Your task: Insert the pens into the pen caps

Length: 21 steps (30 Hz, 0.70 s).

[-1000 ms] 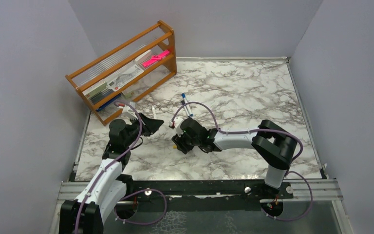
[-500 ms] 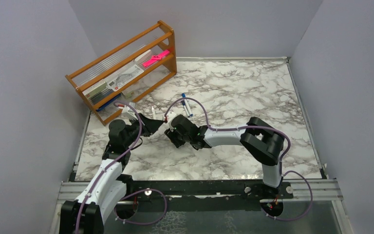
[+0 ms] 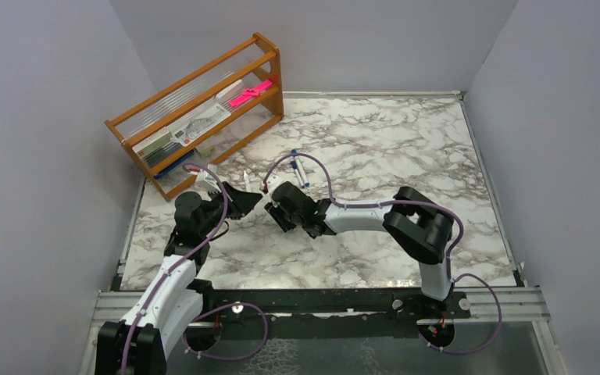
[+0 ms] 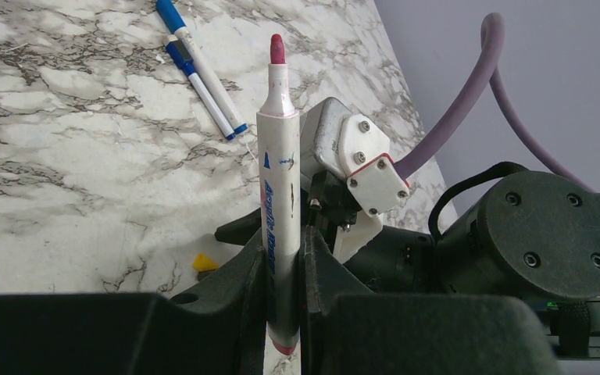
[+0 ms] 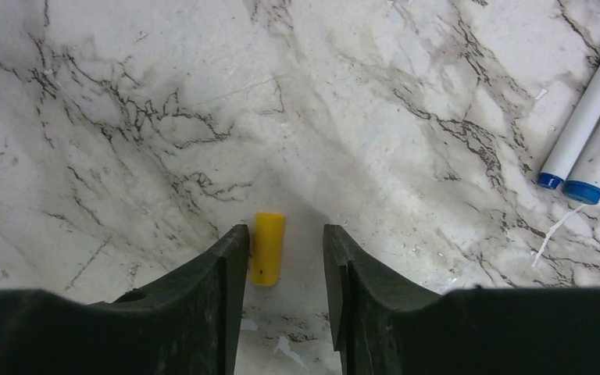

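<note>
Left claw [image 4: 285,258] pinches a red-tipped marker pen [image 4: 279,156] by its lower barrel, tip pointing to 12 o'clock; the left arm reaches forward. Right claw [image 5: 283,234], partly spread, straddles a yellow cap [image 5: 267,248] lying on the marble table [image 5: 125,117]; its arm stretches toward 9 o'clock. Two blue-ended pens [image 5: 586,117] lie at 2 o'clock.

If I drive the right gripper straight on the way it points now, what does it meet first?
Probably the yellow cap, lying on the marble table between the open fingers of the right gripper. Depth is unclear: the fingertips may touch the tabletop just as soon.
</note>
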Each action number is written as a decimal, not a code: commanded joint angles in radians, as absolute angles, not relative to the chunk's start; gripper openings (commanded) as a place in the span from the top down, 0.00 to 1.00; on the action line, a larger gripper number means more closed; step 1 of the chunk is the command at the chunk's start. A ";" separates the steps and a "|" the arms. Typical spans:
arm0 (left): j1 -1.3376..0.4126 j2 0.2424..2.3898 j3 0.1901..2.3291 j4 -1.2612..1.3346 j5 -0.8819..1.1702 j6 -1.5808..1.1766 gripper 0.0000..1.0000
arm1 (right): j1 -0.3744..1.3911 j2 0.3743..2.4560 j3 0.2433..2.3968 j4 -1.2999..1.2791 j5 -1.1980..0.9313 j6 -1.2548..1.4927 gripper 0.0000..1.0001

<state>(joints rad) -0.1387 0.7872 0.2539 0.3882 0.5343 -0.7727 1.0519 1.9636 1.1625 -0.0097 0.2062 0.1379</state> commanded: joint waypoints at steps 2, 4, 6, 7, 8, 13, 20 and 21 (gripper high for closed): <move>-0.135 0.774 0.243 0.416 0.562 -0.772 1.00 | 1.052 1.961 1.148 -0.087 0.220 0.158 0.54; -0.135 0.776 0.243 0.416 0.561 -0.770 1.00 | 1.052 1.943 1.132 -0.088 0.214 0.155 0.50; -0.134 0.779 0.243 0.417 0.562 -0.769 1.00 | 1.053 1.932 1.112 -0.086 0.212 0.154 0.49; -0.134 0.781 0.243 0.417 0.561 -0.769 1.00 | 1.052 1.930 1.104 -0.086 0.215 0.155 0.49; -0.135 0.781 0.244 0.417 0.561 -0.769 1.00 | 1.051 1.928 1.097 -0.087 0.222 0.156 0.49; -0.133 0.776 0.240 0.417 0.561 -0.770 1.00 | 1.051 1.909 1.059 -0.086 0.251 0.166 0.49; -0.134 0.782 0.242 0.417 0.562 -0.769 1.00 | 1.052 1.906 1.053 -0.091 0.277 0.179 0.56; -0.133 0.782 0.241 0.417 0.562 -0.769 1.00 | 1.052 1.911 1.057 -0.091 0.281 0.180 0.56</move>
<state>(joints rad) -0.1387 0.7872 0.2527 0.3882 0.5346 -0.7723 1.0481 1.8996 1.0782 -0.0090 0.2276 0.1787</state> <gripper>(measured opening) 0.162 0.449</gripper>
